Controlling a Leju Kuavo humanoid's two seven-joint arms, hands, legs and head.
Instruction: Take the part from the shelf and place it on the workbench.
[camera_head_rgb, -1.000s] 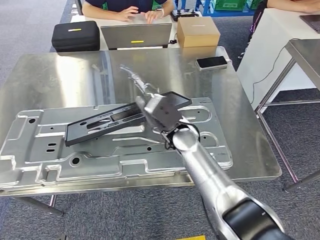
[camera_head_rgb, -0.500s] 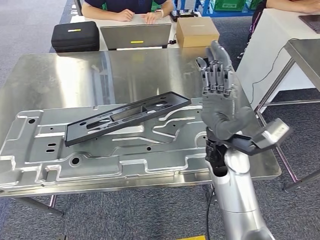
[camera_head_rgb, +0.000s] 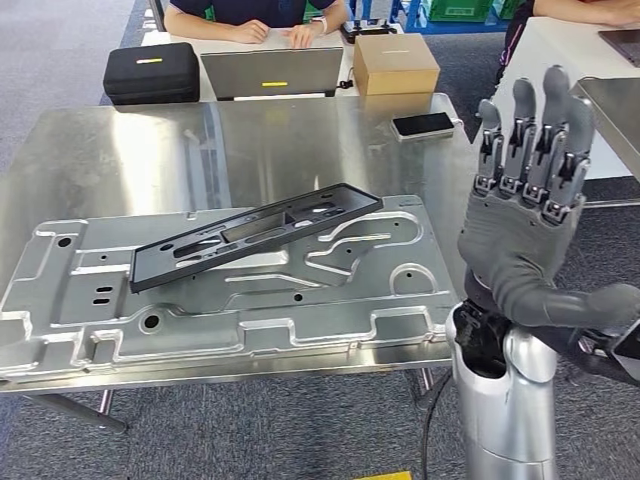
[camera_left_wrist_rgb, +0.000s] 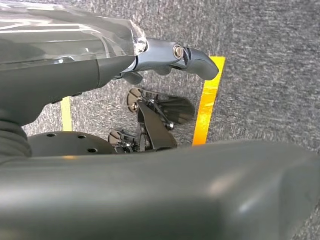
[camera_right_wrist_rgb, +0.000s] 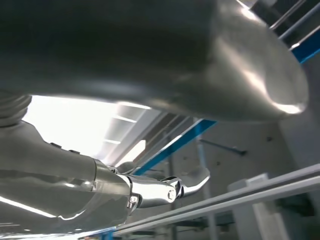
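The long black plastic part (camera_head_rgb: 249, 232) lies slanted across a large stamped metal panel (camera_head_rgb: 226, 305) on the steel workbench (camera_head_rgb: 151, 150). Nothing touches it. My right hand (camera_head_rgb: 528, 210) is raised off the bench's right end, fingers straight up and spread, holding nothing. It stands well to the right of the part. In the right wrist view the same hand (camera_right_wrist_rgb: 158, 192) points towards the ceiling with nothing in it. In the left wrist view my left hand (camera_left_wrist_rgb: 113, 65) hangs over grey carpet, fingers stretched out and empty.
A phone (camera_head_rgb: 423, 124) lies on the bench's far right corner. Beyond the bench stand a cardboard box (camera_head_rgb: 395, 62), a laptop (camera_head_rgb: 272, 72) and a black case (camera_head_rgb: 151, 70), with a person (camera_head_rgb: 256, 15) seated there. A white table (camera_head_rgb: 543, 70) stands at the right.
My right hand let go of the black part, pulled back to the right off the bench and rose with its fingers spread. The part stays on the panel.
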